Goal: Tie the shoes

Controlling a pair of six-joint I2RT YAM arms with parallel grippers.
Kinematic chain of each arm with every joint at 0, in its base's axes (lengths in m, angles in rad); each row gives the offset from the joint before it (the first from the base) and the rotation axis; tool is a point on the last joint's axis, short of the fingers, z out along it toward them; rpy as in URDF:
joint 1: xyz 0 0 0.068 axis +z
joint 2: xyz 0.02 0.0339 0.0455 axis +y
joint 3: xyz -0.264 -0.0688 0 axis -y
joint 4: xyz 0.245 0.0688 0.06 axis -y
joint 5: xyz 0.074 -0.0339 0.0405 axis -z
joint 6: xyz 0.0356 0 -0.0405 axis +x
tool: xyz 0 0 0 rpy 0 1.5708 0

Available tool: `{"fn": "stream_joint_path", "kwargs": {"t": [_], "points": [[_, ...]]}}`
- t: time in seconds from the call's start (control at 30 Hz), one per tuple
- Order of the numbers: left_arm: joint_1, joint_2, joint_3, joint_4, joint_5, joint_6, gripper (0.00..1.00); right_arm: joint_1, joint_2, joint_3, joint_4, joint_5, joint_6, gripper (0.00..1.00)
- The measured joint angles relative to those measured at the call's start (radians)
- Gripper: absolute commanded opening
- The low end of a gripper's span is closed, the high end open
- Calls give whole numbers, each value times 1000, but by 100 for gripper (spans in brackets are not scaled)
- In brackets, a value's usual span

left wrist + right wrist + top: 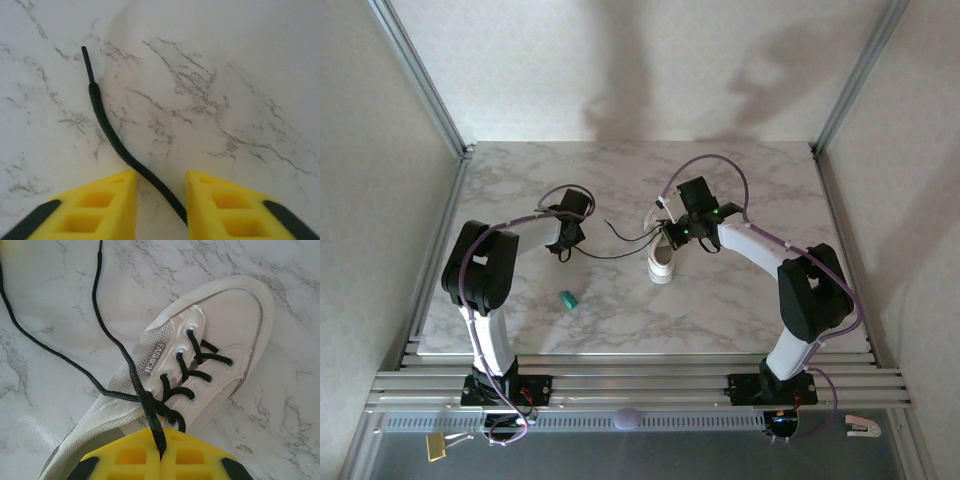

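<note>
The left gripper (pixel 161 176) hovers low over the desk (pixel 250 60), jaws partly apart and holding nothing, with a black lace end (pixel 106 129) running lengthwise between them. The white sneaker (pixel 225 315) lies mid-desk to its right, under the right gripper (pixel 161 437), which is pinched shut on a lace strand (pixel 156 425) at the crossing; eyelets laced, no bow.

Count, top view first:

- 1 white sneaker (pixel 663 262), mid-table.
- 2 loose black lace strands (pixel 45 352), trailing off it to the left.
- 1 small teal object (pixel 568 300), near-left of the sneaker.
- 2 arms: left arm (pixel 485 290), right arm (pixel 800 300).
- 2 grippers: left gripper (pixel 161 182), right gripper (pixel 160 437), w/ 2 yellow fingers (pixel 100 205) ea., so 4 total.
- 1 marble tabletop (pixel 750 175).
- Near rail: 1 brass padlock (pixel 437 447) at left, 1 pale purple blob (pixel 627 417) in the middle, 1 white clip (pixel 860 428) at right.
</note>
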Motion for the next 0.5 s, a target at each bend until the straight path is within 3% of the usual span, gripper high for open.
{"fn": "stream_joint_path", "kwargs": {"t": [0.17,0.5], "points": [[0,1,1,26,17,32,0,1,0,-12,21,-12,-3,0],[-10,-97,1,122,88,134,0,1,0,-34,68,-27,-3,0]]}}
